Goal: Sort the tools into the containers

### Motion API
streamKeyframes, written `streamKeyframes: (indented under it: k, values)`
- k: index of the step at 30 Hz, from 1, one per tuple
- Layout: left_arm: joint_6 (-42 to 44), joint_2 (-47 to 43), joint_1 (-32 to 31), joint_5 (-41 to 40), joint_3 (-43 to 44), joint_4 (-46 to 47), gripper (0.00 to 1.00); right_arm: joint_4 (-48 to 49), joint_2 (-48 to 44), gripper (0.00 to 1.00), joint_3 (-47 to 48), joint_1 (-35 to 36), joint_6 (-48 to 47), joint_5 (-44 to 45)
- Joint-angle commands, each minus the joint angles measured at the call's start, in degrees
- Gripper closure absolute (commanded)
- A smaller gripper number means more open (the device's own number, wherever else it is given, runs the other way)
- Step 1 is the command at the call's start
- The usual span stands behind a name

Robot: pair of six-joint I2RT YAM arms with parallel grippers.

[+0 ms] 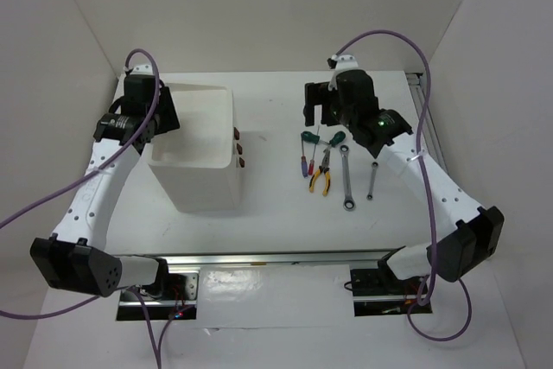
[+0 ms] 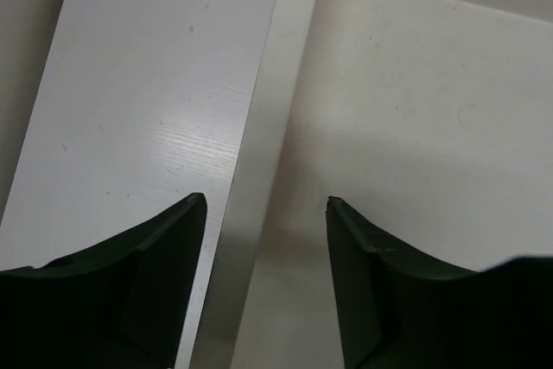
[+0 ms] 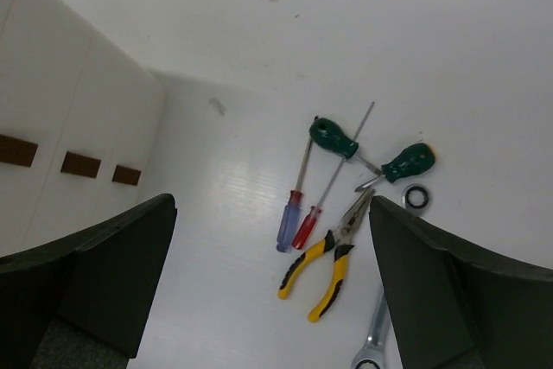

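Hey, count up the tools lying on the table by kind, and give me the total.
Green screwdrivers: 2
Thin screwdrivers, one blue and one red: 2
Pliers: 1
Wrenches: 2
Total: 7
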Motion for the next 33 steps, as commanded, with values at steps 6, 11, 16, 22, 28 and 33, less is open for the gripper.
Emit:
streamKeyframes:
  k: [6,11,16,22,28,33]
  values:
    - [-1.0,0.2,-0.8,-0.6,-2.4,2.3,0.43,21.0,-1.2,0.00,-10.0,1.8,4.4,-20.2]
    - [-1.0,0.2,-1.9,-3.2,-3.7,2.3,0.62,33.2,-0.5,0.00,-16.8,1.8,7.3,-36.9]
    - [-1.0,-0.9,-3.5,-5.6,-4.8,2.3,0.62,43.2,2.7,0.04,-20.9,2.4,10.5,-45.0]
    - [-1.0,-1.4,-3.5,-6.9,-5.8,2.3,0.53,50.3,8.0,0.04,-22.7,5.3,11.9,-46.5]
    - [-1.0,-1.4,-3.5,-6.3,-7.6,2.8,0.41,55.9,11.7,0.04,-24.0,5.9,12.6,-47.2]
    - [-1.0,-1.4,-3.5,-5.2,-8.1,3.4,0.32,60.2,13.6,0.04,-24.6,5.9,13.1,-47.9]
